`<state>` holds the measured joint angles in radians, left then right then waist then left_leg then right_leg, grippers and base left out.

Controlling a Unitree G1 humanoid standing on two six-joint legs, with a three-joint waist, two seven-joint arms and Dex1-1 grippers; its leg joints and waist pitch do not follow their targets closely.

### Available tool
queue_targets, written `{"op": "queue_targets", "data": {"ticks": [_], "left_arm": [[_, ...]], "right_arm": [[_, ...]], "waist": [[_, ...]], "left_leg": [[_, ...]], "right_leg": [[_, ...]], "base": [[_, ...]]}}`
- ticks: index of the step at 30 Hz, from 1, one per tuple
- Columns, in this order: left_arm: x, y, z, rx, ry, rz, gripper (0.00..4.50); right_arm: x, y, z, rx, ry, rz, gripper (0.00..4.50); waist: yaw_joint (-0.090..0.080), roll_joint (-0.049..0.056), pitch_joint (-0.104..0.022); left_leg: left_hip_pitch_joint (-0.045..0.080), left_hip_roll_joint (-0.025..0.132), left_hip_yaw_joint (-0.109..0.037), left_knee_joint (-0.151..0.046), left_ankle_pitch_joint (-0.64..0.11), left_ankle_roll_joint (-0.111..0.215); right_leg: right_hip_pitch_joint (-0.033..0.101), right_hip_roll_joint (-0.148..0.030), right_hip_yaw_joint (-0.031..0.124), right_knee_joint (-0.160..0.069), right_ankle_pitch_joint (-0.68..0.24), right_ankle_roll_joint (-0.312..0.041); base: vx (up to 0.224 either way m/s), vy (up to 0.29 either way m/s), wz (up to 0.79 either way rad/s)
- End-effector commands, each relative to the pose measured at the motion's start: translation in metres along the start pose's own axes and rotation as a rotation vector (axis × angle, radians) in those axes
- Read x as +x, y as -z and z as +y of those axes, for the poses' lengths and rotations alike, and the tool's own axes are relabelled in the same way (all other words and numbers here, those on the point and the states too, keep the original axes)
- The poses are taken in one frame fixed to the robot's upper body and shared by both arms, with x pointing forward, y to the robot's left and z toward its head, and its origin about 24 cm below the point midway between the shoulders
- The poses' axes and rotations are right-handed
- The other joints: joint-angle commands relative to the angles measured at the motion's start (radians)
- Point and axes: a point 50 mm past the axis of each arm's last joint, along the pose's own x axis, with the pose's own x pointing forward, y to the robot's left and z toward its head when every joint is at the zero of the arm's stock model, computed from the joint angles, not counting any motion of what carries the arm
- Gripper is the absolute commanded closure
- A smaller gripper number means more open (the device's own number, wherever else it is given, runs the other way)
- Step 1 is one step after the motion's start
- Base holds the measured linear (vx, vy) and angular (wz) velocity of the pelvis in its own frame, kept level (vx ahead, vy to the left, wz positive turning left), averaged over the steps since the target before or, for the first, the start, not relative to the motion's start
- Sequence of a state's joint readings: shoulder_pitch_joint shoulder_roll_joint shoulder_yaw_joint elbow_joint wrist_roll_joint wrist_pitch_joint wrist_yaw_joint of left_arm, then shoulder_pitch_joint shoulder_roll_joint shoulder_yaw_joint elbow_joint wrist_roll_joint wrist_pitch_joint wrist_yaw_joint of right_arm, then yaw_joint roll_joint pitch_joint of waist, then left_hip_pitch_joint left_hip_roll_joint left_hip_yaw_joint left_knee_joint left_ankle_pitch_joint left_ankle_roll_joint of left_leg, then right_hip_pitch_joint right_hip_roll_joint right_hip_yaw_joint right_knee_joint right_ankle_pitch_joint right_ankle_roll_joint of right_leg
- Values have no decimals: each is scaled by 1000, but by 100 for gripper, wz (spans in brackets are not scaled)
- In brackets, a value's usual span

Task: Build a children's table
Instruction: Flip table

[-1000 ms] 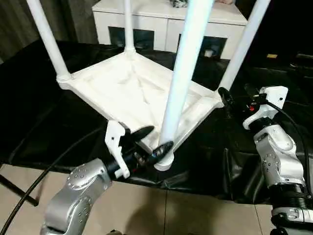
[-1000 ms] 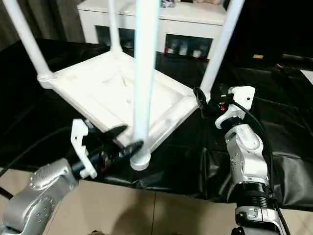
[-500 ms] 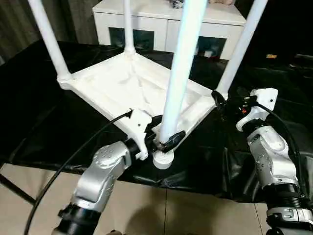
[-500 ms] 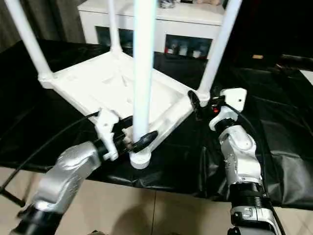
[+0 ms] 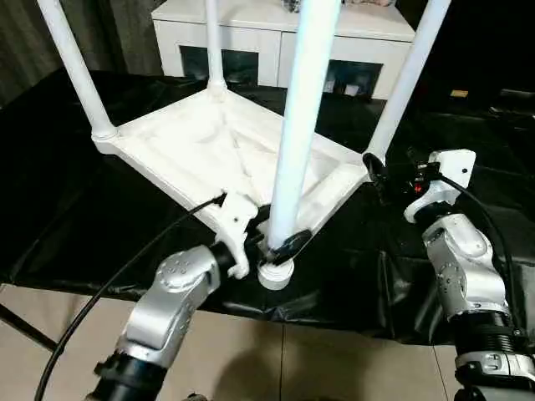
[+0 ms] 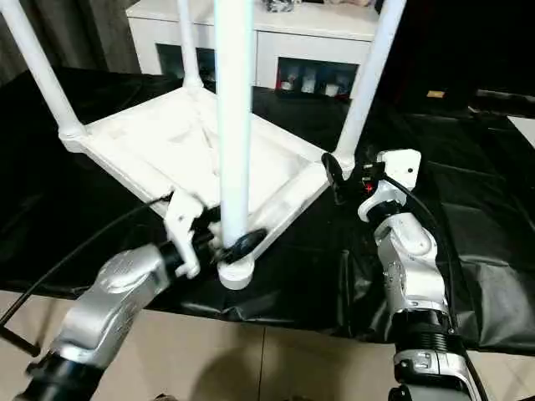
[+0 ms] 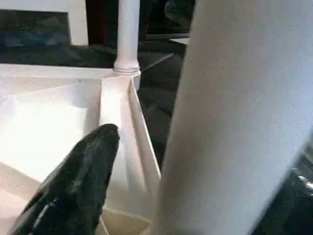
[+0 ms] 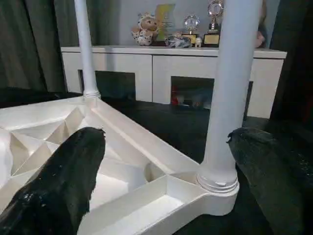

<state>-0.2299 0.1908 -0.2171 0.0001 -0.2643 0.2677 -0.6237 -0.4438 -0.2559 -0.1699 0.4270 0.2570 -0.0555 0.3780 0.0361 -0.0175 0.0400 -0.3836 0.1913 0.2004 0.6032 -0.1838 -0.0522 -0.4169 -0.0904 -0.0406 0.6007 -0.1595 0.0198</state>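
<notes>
All four legs (image 5: 294, 134) run past the top edge.

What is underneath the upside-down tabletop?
The tabletop lies ribbed side up on a black sheet that runs out past every side of it. The near corner socket sits just short of the sheet's front edge. Whatever supports the sheet is covered.

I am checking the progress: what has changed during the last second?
The left hand moved in from beside the nearest leg and closed around its base. The right hand moved slightly closer to the right corner leg, still open. The tabletop stayed upside down.
</notes>
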Motion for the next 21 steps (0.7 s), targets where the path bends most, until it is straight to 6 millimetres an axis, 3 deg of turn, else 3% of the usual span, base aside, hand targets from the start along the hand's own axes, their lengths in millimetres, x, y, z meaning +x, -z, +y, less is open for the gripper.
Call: {"op": "queue_targets", "data": {"ticks": [1, 13, 16, 17, 18, 21], "left_arm": [[-4, -6, 4, 8, -10, -21, 100], [-13, -17, 5, 37, 88, -44, 192], [-26, -16, 12, 60, 70, -13, 214], [-33, -16, 17, 72, 48, -3, 227], [-37, -16, 19, 79, 34, 1, 227], [-52, -17, 33, 115, -44, 9, 243]], "right_arm": [[4, -7, 0, -17, 2, -26, 0], [8, -7, -1, -30, -7, -26, 0], [9, -8, -1, -36, -9, -27, 0], [9, -8, -1, -37, -10, -27, 0], [10, -8, 0, -38, -10, -28, 0], [11, -7, 2, -42, -18, -27, 0]], "waist": [[3, -3, -57], [1, -3, -60], [2, 0, -59], [2, -7, -59], [1, -3, -58], [-1, -6, -55]], "left_leg": [[18, 29, -17, -79, -319, -3], [16, 29, -17, -79, -282, 4], [19, 29, -15, -78, -275, 8], [17, 29, -15, -78, -274, 9], [15, 29, -16, -79, -272, 8], [18, 28, -16, -81, -300, 2]], "right_leg": [[37, -31, 23, -79, -332, -155], [41, -31, 24, -69, -267, -170], [39, -31, 25, -68, -267, -174], [40, -32, 25, -67, -271, -174], [41, -32, 25, -67, -278, -173], [36, -31, 25, -71, -322, -162]], "base": [[0, 0, 0], [0, 0, 0], [0, 0, 0], [0, 0, 0], [0, 0, 0], [0, 0, 0]]}}
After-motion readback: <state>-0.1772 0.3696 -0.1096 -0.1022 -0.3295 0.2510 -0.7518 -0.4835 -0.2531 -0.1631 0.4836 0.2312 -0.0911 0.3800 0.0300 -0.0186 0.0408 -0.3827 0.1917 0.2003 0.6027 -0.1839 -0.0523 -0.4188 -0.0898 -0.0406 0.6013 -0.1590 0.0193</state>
